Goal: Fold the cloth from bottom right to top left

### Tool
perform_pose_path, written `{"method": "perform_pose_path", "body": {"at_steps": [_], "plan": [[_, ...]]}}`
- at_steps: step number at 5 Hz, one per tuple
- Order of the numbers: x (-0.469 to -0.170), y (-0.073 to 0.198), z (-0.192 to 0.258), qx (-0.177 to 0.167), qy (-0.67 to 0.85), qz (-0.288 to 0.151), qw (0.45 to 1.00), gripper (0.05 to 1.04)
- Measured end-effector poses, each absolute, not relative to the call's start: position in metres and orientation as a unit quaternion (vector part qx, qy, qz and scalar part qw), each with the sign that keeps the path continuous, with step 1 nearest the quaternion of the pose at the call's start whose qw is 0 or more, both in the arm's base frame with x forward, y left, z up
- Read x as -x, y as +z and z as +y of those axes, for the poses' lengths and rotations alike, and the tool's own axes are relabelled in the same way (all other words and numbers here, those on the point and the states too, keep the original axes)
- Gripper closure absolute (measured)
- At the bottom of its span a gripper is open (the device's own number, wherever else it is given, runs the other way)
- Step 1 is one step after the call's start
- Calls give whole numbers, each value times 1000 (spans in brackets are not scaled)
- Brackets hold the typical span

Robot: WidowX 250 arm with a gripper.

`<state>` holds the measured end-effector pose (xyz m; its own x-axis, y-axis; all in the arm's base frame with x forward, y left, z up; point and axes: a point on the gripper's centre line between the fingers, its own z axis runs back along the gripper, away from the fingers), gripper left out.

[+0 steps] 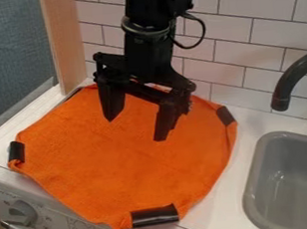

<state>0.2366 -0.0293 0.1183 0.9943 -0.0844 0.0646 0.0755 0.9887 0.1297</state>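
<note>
Left: we see a taped corner [16, 152] by the counter's front edge; dragging the cloth could slip it over. Middle: orange cloth [120, 169] spread on the white countertop [250, 124], gripper [135, 130] over its far half, jaws parted, holding nothing. If we close there, fabric likely bunches. Near black tape [154, 216]: a shallow pinch may slide off. Right: sink [256, 178]; a wide swing could bump its rim.
</note>
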Motion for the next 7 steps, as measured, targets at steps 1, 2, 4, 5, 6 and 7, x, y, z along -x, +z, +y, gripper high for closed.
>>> {"method": "perform_pose_path", "body": {"at_steps": [1,2,4,5,6,7], "plan": [[-233,113,-30,-60,-46,-24,997,85],[-224,108,-36,-39,-124,-3,992,85],[-200,88,-34,-59,-223,15,973,85],[-189,67,-38,-76,-278,37,957,85],[-190,51,-43,-73,-302,53,949,85],[-190,38,-50,-50,-321,60,944,85]]}}
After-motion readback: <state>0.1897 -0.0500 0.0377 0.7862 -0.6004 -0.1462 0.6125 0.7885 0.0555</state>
